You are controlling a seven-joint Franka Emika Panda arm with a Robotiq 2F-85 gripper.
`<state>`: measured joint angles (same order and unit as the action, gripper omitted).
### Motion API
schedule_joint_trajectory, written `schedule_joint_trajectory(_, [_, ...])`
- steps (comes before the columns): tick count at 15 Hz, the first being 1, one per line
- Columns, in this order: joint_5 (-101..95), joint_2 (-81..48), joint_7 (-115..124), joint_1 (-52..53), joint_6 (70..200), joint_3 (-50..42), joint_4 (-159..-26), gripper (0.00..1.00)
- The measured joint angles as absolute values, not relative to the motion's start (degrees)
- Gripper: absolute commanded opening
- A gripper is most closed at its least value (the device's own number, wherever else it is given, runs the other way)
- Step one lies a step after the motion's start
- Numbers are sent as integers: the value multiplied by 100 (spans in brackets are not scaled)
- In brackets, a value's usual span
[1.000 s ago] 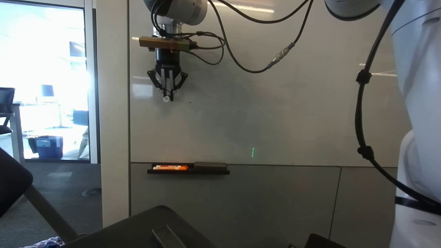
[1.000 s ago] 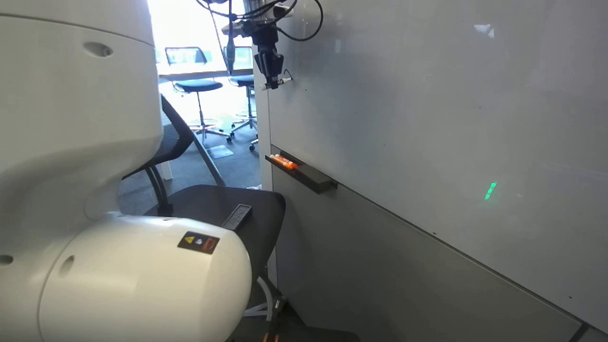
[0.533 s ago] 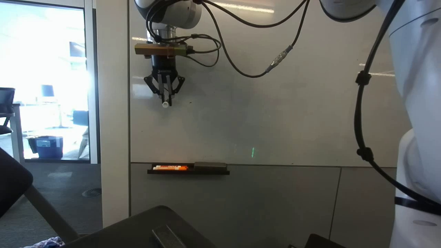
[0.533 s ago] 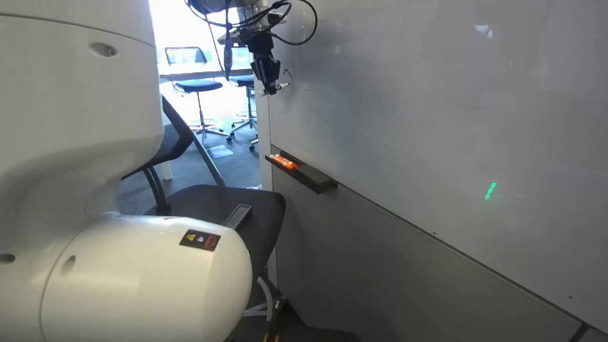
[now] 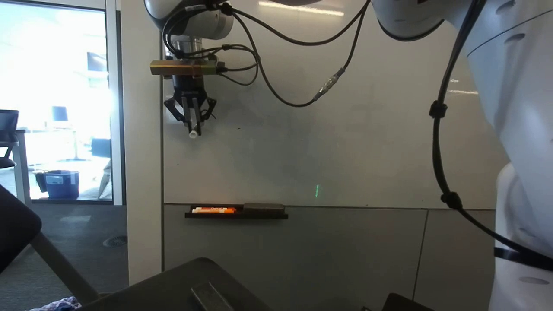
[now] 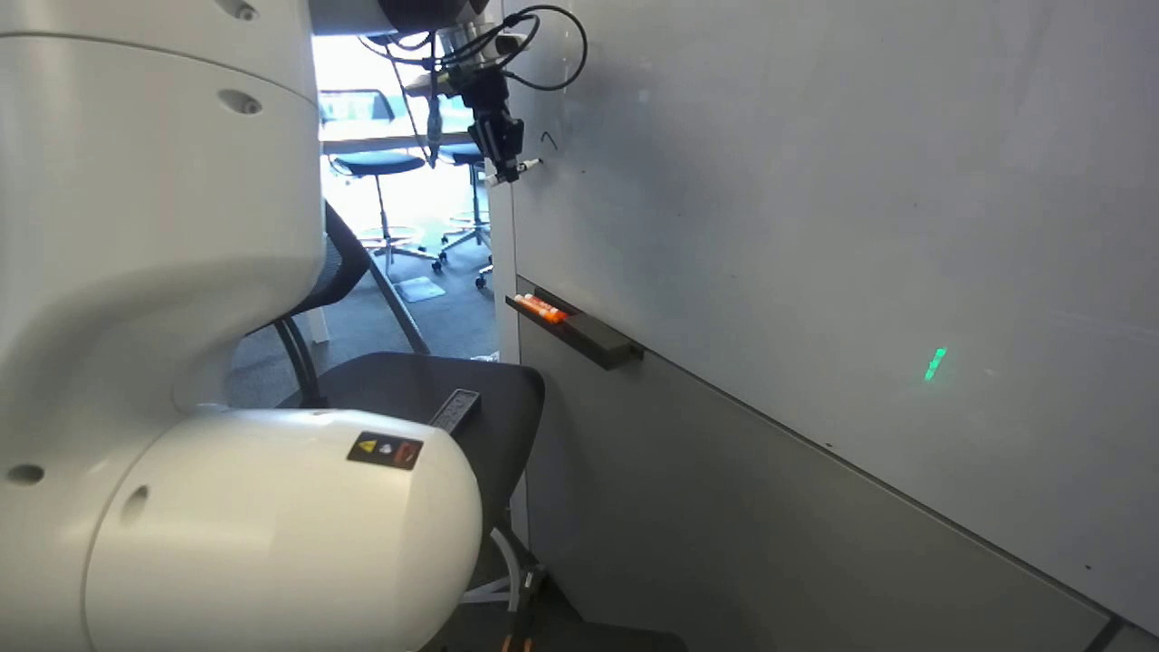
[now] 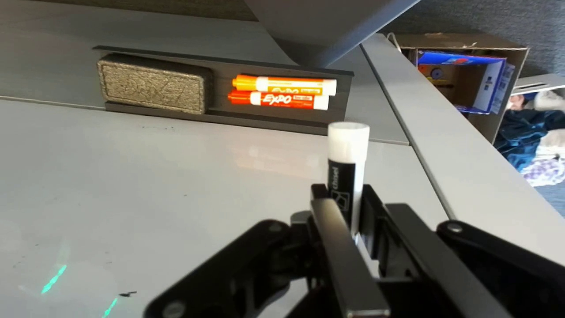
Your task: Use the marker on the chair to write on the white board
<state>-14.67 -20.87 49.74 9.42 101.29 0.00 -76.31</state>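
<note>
My gripper (image 5: 195,129) is shut on a white marker (image 7: 348,141) with a black label, in front of the white board (image 5: 281,160). The fingers pinch it round the label in the wrist view (image 7: 344,194). The marker lies roughly level. Its white end faces out in an exterior view (image 5: 193,134), and its dark tip points to the board in an exterior view (image 6: 532,165). I cannot tell whether the tip touches. A short bent black line (image 6: 549,140) is on the board, above and right of the tip. The chair (image 6: 507,380) stands below, with a dark block (image 6: 454,412) on it.
A dark tray (image 5: 237,216) on the board's lower edge holds orange and red markers (image 7: 282,99) and an eraser (image 7: 152,84). Short green streaks (image 6: 934,364) show on the board. A pale post (image 5: 144,129) and a glass pane (image 5: 65,86) flank its edge.
My gripper has moved down and then toward the board's edge by the post, carrying the marker. The tip has left the black line, which shows in the earlier frames too.
</note>
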Motion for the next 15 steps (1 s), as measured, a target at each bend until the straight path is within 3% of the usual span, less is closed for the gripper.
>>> schedule_joint_trajectory(15, [-1469, -2069, 4960, 998, 10030, 0, -7357, 11])
